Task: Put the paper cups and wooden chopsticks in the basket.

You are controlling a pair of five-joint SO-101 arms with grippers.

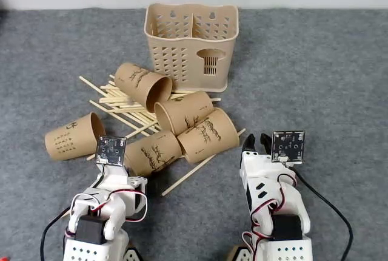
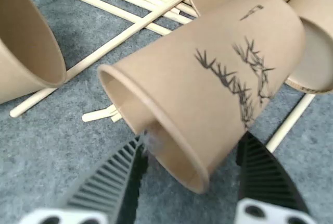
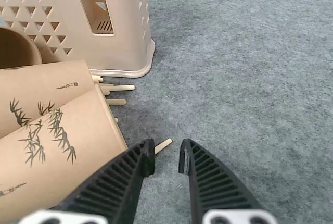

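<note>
Left wrist view: the left claw (image 2: 193,143) has its ribbed black jaws apart, straddling the rolled rim of a paper cup (image 2: 218,78) lying on its side mid-frame. A cup grasp seems in hand. Next comes a gentle squeeze, since thin card dents. Empty, the right claw (image 3: 166,157) hangs with jaws slightly apart. Slim wooden chopsticks (image 1: 124,108) litter the grey felted table (image 1: 315,79), and the perforated basket (image 1: 191,42) stands at top centre.

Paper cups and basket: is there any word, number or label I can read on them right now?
Leftmost paper cup: rows of small dark print, too small to read.
Sprig cup in the left wrist view: one short dark mark near its base, blurred, unreadable; the rest is drawing.
Basket: no text, only cut-out holes.
Nothing legible anywhere.
</note>
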